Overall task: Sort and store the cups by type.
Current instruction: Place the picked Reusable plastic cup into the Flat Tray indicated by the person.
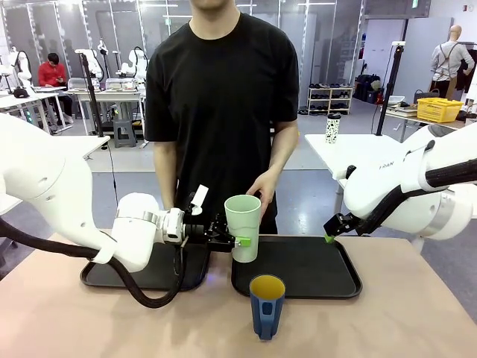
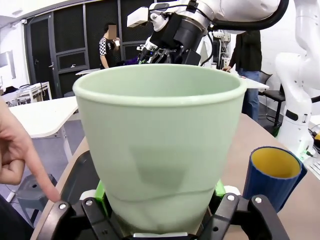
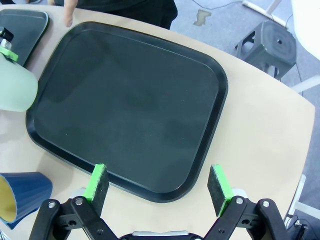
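Observation:
The tall pale-green tumbler (image 1: 244, 227) is held upright in my left gripper (image 1: 237, 242), which is shut on its lower part, just above the left edge of the right black tray (image 1: 320, 272). In the left wrist view the tumbler (image 2: 160, 150) sits between the green pads (image 2: 101, 192). The dark-blue mug (image 1: 266, 306) with a yellow inside stands on the table in front of that tray, also seen as the mug (image 2: 272, 175) and the mug (image 3: 20, 197). My right gripper (image 1: 329, 237) hangs open above the tray's right part, with nothing between its fingers (image 3: 97, 182).
A second black tray (image 1: 149, 270) lies at the left, partly under my left arm. A person in black stands at the far side, one hand (image 1: 262, 186) hanging near the tumbler, a finger (image 2: 37, 172) pointing down by the tray. A spotted cup (image 1: 332, 128) stands on a far table.

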`<state>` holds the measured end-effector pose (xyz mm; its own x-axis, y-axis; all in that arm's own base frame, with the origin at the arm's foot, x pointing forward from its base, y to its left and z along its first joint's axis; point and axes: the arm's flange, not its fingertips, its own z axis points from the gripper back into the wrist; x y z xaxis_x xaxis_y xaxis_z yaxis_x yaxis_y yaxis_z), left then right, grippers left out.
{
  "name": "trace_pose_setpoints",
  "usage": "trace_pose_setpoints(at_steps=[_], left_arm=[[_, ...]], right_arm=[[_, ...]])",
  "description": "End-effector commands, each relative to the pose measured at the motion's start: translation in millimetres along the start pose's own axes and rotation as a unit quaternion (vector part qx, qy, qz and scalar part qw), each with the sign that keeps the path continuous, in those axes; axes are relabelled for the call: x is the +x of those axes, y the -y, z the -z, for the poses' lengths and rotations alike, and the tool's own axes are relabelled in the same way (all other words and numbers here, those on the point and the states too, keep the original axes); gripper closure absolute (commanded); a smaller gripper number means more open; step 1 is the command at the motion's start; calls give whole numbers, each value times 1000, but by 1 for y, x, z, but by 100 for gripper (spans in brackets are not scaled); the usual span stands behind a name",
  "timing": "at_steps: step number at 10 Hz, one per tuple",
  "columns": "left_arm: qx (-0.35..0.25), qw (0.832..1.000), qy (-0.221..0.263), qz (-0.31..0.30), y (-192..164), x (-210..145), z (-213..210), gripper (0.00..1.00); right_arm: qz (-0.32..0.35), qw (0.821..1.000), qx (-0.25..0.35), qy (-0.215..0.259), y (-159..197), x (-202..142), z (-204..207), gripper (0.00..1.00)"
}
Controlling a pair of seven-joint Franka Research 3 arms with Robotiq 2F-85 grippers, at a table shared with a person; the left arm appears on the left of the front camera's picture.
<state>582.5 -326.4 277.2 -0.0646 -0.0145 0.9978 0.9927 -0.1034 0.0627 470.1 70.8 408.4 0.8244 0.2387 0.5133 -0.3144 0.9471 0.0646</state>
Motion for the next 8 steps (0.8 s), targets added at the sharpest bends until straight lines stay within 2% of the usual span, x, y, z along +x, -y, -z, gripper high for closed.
trace_pose_setpoints(at_steps=[1,4,5,8], left_arm=[[0,1000,2,0,2,4,-3,15],[1,1000,0,0,0,0,-1,15],[-12,1000,17,6,-5,-4,8,15],[-4,1000,19,5,-19,-10,23,15]], right_arm=[[1,1000,6,1,2,-2,-1,0],[1,1000,6,1,2,-2,-1,0],[1,1000,6,1,2,-2,-1,0],[1,1000,6,1,2,-2,-1,0]])
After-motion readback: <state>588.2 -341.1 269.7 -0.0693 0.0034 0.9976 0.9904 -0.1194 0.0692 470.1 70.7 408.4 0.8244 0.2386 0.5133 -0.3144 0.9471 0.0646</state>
